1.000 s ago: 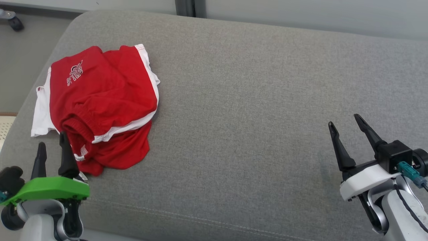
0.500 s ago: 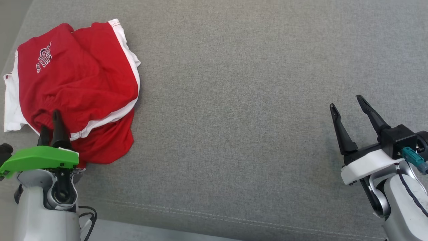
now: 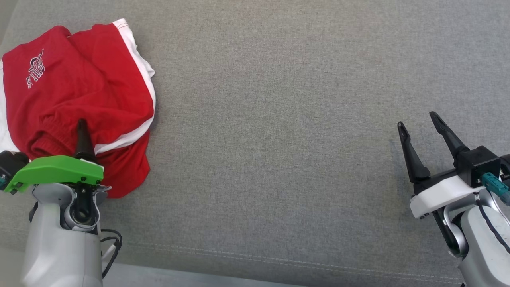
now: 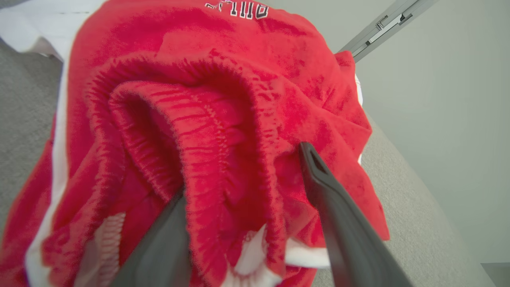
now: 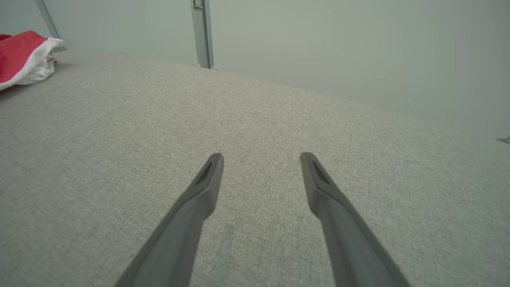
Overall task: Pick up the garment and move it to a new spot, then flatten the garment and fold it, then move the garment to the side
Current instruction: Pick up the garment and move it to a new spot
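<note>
**Mismatched wrist covers**

The left gripper [image 4: 242, 170] is capped by a screwed-on green cover [image 3: 55, 171], the right gripper [image 3: 416, 119] by a white cover [image 3: 440, 197]. Long tapered black fingers [image 3: 412, 159] are fitted to both. Black cables [image 3: 113, 247] are run along the pale grey forearms [image 3: 59, 255]; a teal connector [image 3: 494, 186] is seen.

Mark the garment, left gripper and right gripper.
garment [image 3: 79, 75], head view, red upper panel.
left gripper [image 4: 243, 171], left wrist view, midway between its fingers, over the gathered waistband.
right gripper [image 5: 261, 155], right wrist view, midway between fingertips.
</note>
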